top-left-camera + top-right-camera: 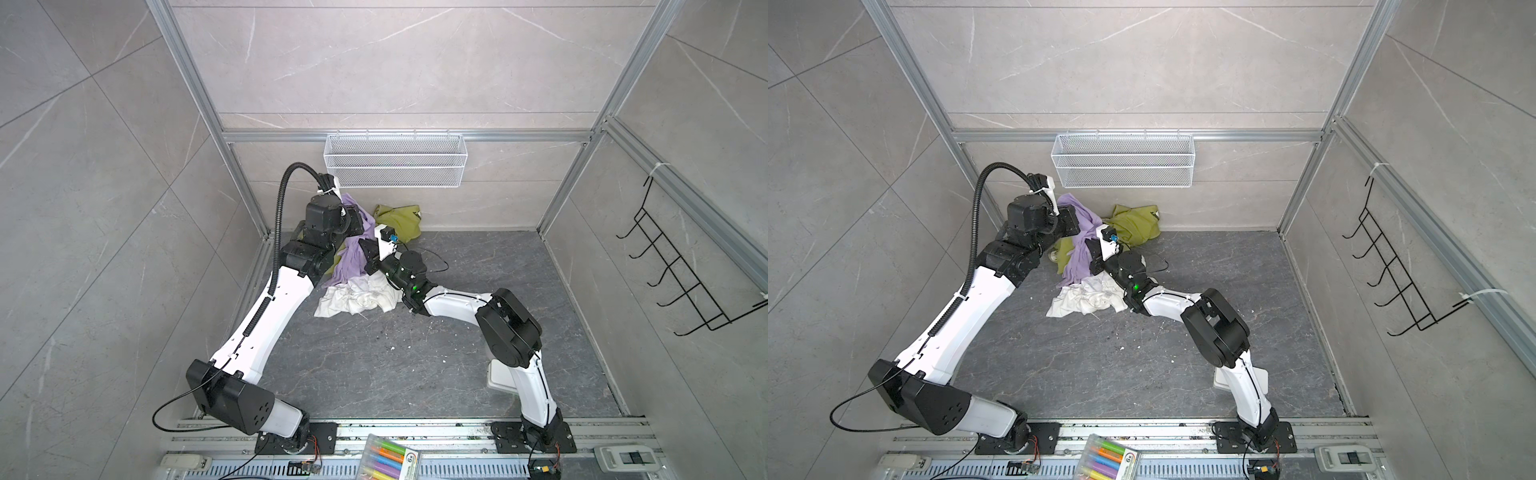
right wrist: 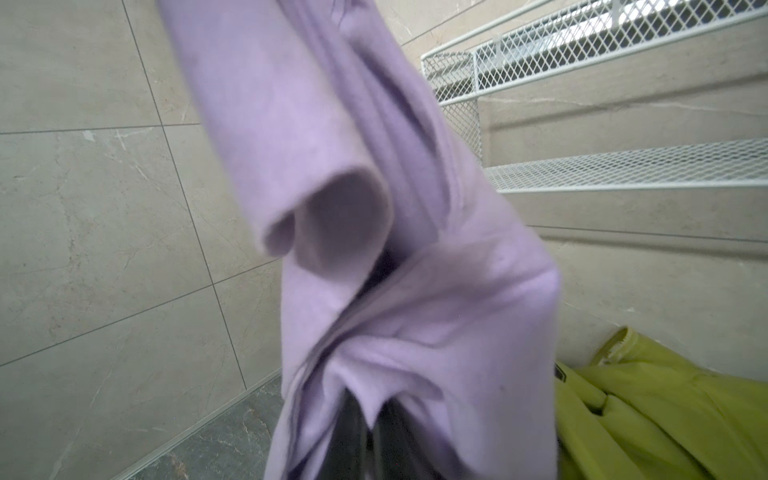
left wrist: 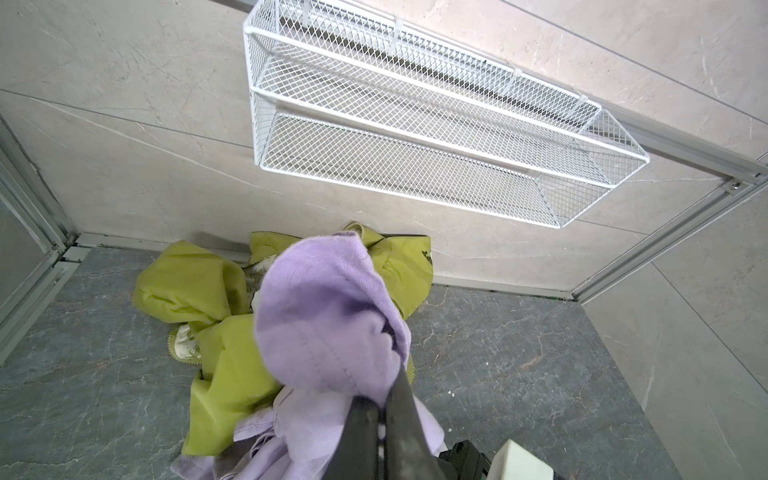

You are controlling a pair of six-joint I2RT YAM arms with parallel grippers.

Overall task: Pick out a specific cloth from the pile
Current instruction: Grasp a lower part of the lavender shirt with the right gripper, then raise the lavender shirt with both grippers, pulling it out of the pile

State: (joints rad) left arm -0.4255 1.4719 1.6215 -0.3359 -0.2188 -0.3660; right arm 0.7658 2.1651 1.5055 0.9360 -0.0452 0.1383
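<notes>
We see our left gripper (image 3: 384, 349) clamped shut on the lavender cloth (image 1: 351, 257); our right gripper (image 2: 370, 419) pinches it too; it hangs between them above the white garment (image 1: 357, 299), beside the olive-green garment (image 1: 399, 224).

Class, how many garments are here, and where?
3. The purple cloth, held up in the middle; green garment against the back wall; white garment on the floor in front. Others may hide underneath.

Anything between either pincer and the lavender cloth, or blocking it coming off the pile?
Nothing between: left pincer and right pincer are both shut on the lavender cloth. Its lower end lies against the green garment and white garment.
</notes>
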